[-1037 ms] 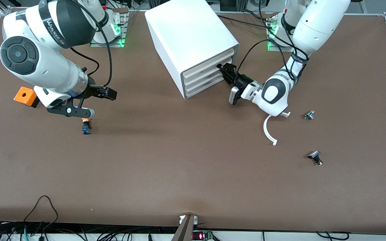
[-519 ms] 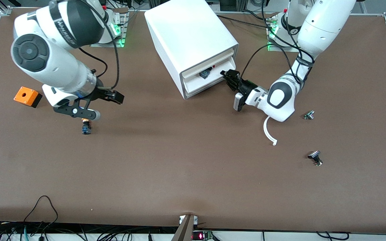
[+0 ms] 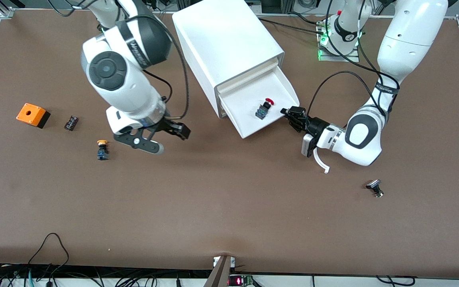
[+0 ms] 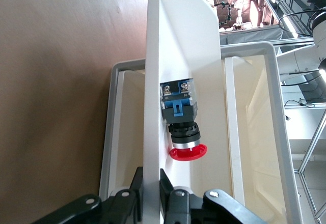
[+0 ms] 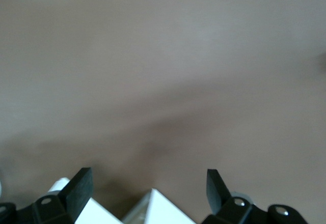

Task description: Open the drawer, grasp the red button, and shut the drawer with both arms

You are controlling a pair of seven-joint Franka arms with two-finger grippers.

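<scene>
A drawer stands pulled out of the white cabinet. The button with its red cap lies on its side in the drawer. My left gripper is shut on the drawer's front wall at its corner toward the left arm's end. In the left wrist view the fingers clamp the wall, and the button lies just inside it. My right gripper is open and empty over the table, between the yellow-capped button and the cabinet. Its wrist view shows a white corner between the fingers.
An orange box and a small black part lie toward the right arm's end. A white curved piece lies under the left arm's wrist. A small black-capped part lies nearer the front camera, toward the left arm's end.
The left gripper has pulled the drawer out toward the front camera, and the red-capped button now shows fully. The right arm has moved from the yellow-capped button toward the cabinet.
</scene>
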